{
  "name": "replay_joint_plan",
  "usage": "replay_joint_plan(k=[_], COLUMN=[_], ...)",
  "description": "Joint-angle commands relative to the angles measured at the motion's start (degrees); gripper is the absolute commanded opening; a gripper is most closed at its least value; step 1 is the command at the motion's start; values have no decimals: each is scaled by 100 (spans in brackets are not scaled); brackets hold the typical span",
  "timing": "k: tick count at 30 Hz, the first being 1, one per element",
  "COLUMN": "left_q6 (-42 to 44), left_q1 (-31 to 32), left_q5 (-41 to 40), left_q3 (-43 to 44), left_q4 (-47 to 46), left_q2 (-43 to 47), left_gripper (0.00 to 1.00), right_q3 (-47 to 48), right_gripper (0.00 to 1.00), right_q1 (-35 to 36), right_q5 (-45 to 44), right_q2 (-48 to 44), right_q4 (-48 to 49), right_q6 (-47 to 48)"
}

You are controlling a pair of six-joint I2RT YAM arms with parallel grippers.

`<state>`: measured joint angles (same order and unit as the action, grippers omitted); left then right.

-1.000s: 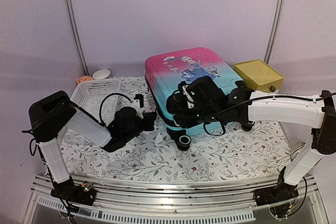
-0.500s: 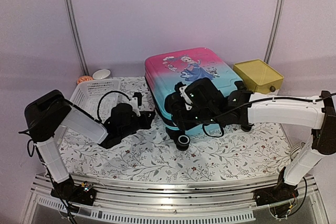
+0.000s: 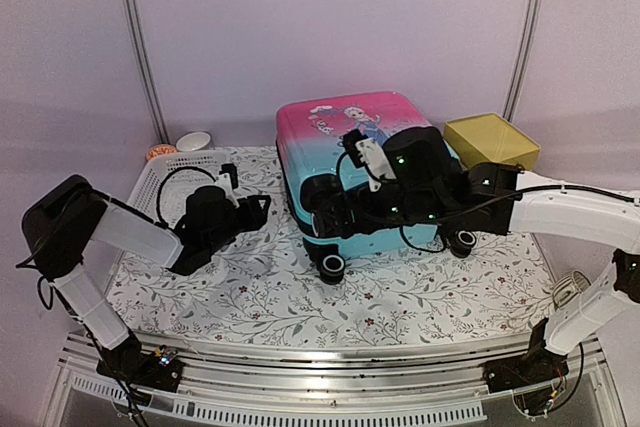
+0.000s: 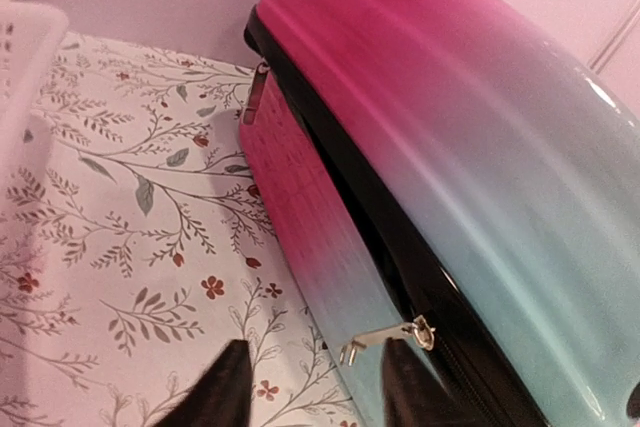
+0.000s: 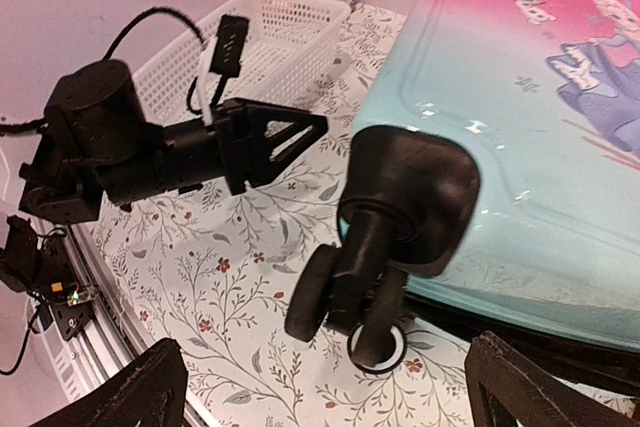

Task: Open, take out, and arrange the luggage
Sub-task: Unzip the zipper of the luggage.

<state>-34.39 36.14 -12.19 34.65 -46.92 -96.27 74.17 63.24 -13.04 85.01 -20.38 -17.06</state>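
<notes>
The luggage (image 3: 340, 132) lies flat on the surface (image 3: 400, 297) with its printed shell facing up, and its black zipper band (image 4: 330, 162) is open along the left side, but the opening step is not yet done. Over the last second the case has swung a little, and its near wheel (image 3: 330, 267) now sits further towards the left arm than it did. The right fingers (image 5: 150, 387) are spread wide and grip nothing. The wheel end of the case lies just ahead of them and between them, with the turquoise shell beyond. The bigger change is on the other side. The left fingers (image 4: 225, 387), which were up against the side of the case a second ago, have drawn back and now stand apart from it. They are spread too and hold nothing, and a silver zipper pull (image 4: 385, 339) hangs just ahead of the gap between them. The white basket (image 3: 170, 172) is close behind them. We judge that this retreat lines the left fingers up on the pull, so pinching it and running the zip round the case looks like the step in hand. Well beyond the right fingers, behind the far corner of the case, sits the yellow box (image 3: 490, 140).
</notes>
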Motion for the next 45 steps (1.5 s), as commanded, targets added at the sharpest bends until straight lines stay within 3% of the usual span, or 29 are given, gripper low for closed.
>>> replay_joint_plan(k=[1,6,9,13,17,22,31,45], left_q6=[-38,-108,-240,-291,-79,115,373,327], left_q1=[-28,-19,-20,-30,-45,-46,-46,-37], left_q5=[-126,-185,-212,-155,-159,-120,844,1773], left_q3=[-141,-121,-28,283,330,117,-1,119], left_q4=[465,1347,2084,3327,3842,3912,3930,3830], left_q2=[512,1104,1476,1908,2197,2627,3213,3334], left_gripper=[57,76,98,99,98,98,97,96], right_q3=[-221,-378,-446,-627,-785,-956,-1234,-1495], right_gripper=[99,99,99,99,99,99,99,99], right_q1=[-431,-912,-1299,-1804,-2215,-2534,-2908,-3406], right_q5=[155,189,282,335,406,466,516,544], right_q2=[-533,-811,-918,-1089,-1284,-1394,-1425,-1555], right_q4=[74,-47,-180,-319,-369,-387,-396,-432], right_q6=[4,-112,-235,-309,-348,-435,-551,-632])
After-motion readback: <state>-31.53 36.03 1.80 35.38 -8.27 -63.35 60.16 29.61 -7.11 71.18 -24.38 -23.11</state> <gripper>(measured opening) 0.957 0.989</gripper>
